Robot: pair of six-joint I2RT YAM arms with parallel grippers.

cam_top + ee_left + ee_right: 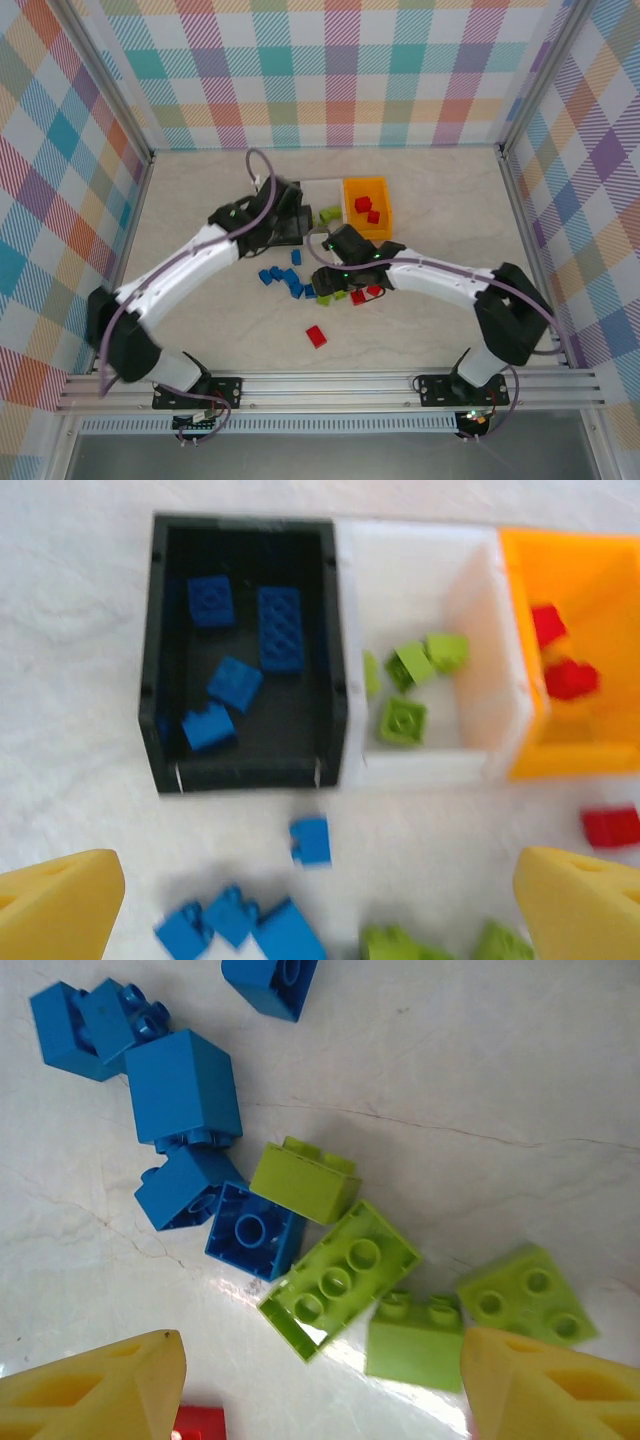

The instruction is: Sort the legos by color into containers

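Note:
Three containers stand side by side: a black bin [245,772] holding several blue legos [280,628], a white bin [420,766] holding lime legos [403,721], and an orange bin [575,761] with two red legos [570,678]. My left gripper [320,910] hangs open just in front of the black bin, nothing between its fingers; a loose blue lego [311,840] lies below. My right gripper [320,1390] is open low over the loose pile, an upside-down long lime lego [340,1280] and a small lime lego [415,1342] between its fingers [95,1390].
Loose blue legos [280,278] lie in the middle of the table, lime ones [335,292] under my right gripper [335,275], and a red lego [317,336] nearer the front. Checked walls enclose the table on three sides. My left gripper [285,215] covers most of the black bin.

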